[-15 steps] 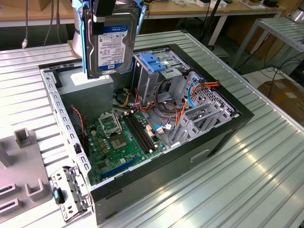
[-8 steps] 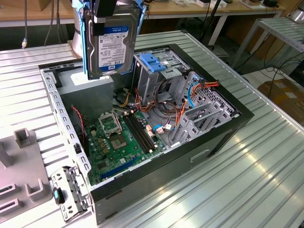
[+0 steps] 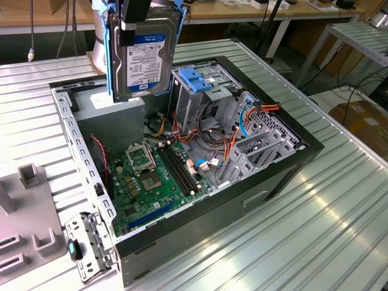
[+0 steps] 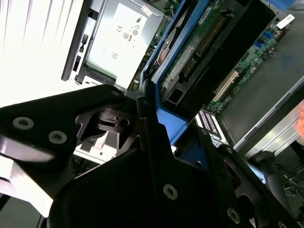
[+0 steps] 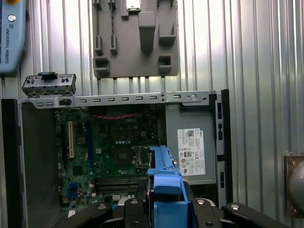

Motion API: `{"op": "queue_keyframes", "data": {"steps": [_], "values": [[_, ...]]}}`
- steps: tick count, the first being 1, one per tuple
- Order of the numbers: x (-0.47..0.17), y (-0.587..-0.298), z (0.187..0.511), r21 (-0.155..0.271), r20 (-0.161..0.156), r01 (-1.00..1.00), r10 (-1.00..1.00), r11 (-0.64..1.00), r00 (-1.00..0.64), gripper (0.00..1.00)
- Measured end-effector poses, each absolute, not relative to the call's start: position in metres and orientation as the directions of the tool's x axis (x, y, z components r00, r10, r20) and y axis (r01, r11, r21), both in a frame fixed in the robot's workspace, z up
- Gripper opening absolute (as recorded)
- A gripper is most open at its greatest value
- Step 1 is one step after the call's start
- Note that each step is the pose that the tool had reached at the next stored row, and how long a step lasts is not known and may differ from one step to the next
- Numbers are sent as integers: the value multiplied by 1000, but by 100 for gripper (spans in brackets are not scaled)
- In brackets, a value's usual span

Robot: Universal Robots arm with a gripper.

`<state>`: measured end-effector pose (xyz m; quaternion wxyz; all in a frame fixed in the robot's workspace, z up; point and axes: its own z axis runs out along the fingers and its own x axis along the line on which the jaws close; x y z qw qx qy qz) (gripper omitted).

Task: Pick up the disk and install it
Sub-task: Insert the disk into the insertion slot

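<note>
The disk (image 3: 147, 60) hangs upright, label side showing, above the back left part of the open computer case (image 3: 285, 176). It is silver-grey with blue side rails. My gripper (image 3: 134, 27) comes down from the top of the exterior view and is shut on the disk's upper end. In the second wrist view the black fingers (image 4: 152, 142) clamp the blue rail, with the disk's green circuit side (image 4: 204, 40) beyond them. In the first wrist view the disk's blue tab (image 5: 164, 187) sits between the finger bases, over the motherboard (image 5: 114, 147).
Inside the case stand a grey drive cage with a blue latch (image 3: 195, 79), a power supply (image 3: 112, 109) below the disk, and red, orange and blue cables (image 3: 242, 118). A grey fixture plate (image 3: 30, 218) and a metal bracket (image 3: 91, 242) lie on the ribbed table at the exterior view's left.
</note>
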<state>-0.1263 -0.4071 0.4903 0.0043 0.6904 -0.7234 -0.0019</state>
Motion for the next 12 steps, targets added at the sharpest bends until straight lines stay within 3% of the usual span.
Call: {"op": "queue_keyframes", "data": {"steps": [12], "values": [[-117,-408,490,9,4,-999,-999,47,-47,37]]}}
